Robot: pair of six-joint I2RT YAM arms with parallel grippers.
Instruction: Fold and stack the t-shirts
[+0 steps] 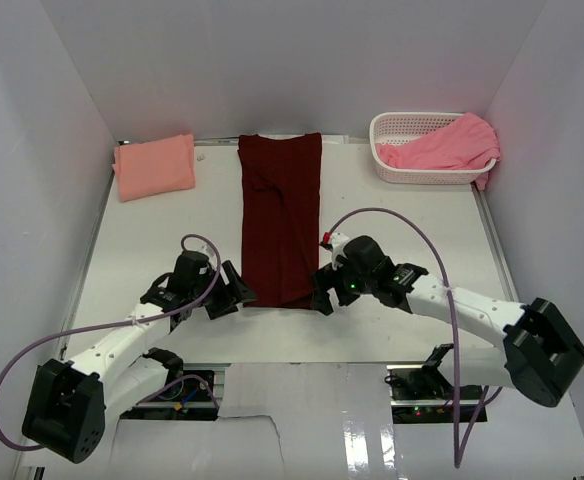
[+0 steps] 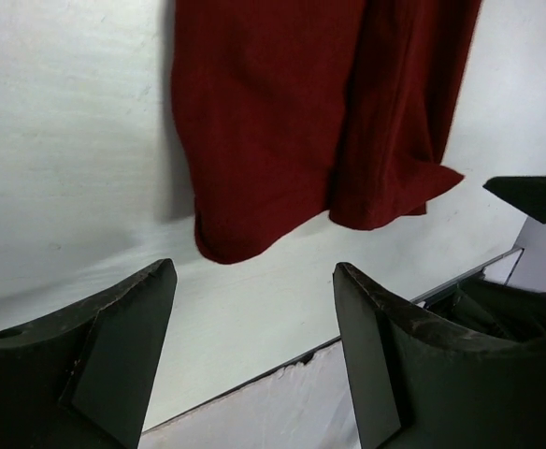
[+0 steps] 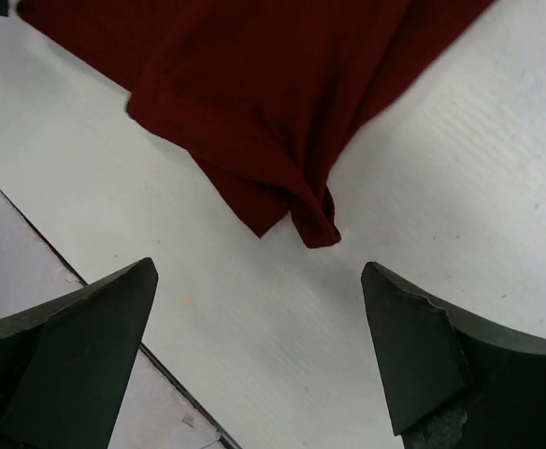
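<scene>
Left end effector [image 1: 237, 292] and right end effector [image 1: 324, 298] gape wide, empty, flanking the near hem of the maroon t-shirt [image 1: 280, 215] laid lengthwise down the desk [image 1: 142, 255], likely poised to pinch both corners.

A white surface [image 1: 152, 230] is enclosed on three sides by plain white panels: a back wall [image 1: 292, 60], a left wall [image 1: 22, 150] and a right wall [image 1: 562, 120], the side ones slanting outward toward the camera. Even, diffuse light is spread over everything, and only soft shadows are cast. A thin rail [image 1: 492, 235] is seen along the surface's right side. Beyond the near edge a glossy strip [image 1: 372, 430] is seen, on which bright reflections are caught.
</scene>
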